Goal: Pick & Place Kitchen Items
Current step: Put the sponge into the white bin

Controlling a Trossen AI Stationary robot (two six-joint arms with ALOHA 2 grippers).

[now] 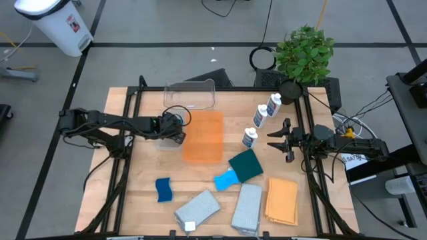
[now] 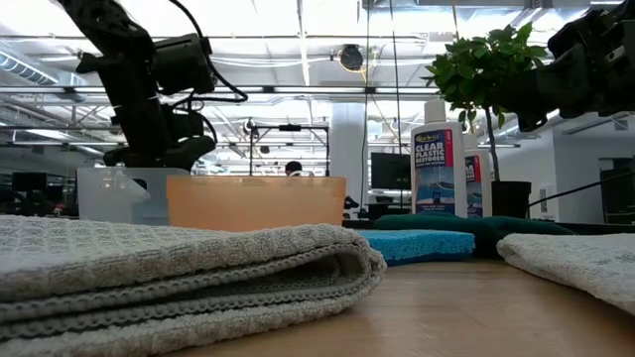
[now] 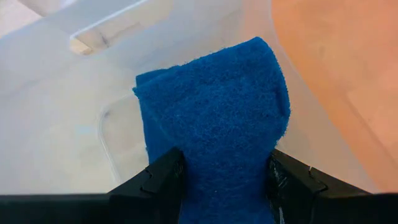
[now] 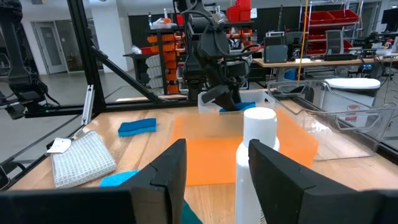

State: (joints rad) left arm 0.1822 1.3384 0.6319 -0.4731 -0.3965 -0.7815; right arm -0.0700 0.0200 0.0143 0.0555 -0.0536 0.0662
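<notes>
My left gripper [image 1: 179, 130] is shut on a small blue sponge [image 3: 214, 118] over a small clear plastic tub [image 3: 74, 118] at the table's left middle. It also shows in the right wrist view [image 4: 219, 93]. My right gripper [image 1: 275, 140] is open at the right. The nearest of three white blue-labelled bottles [image 1: 250, 138] stands upright just ahead of its fingers [image 4: 258, 155]. On the table nearer the front lie a second blue sponge [image 1: 164, 189], a light blue pad [image 1: 225, 179], a dark green pad [image 1: 245, 165], two grey cloths [image 1: 198, 208] and an orange cloth [image 1: 281, 199]. My left gripper pinches the blue sponge between its two fingers [image 3: 155, 180], on the sponge's two sides near its lower end [image 3: 224, 171]. The rest of the sponge sticks out past the fingertips. The sponge is lifted clear above the clear tub's floor.
An orange translucent tub [image 1: 203, 137] stands mid-table beside the left gripper. A larger clear tub [image 1: 190, 95] is at the far edge. A green potted plant [image 1: 304, 53] is at the far right corner. Two more bottles [image 1: 267, 110] stand behind the nearest one.
</notes>
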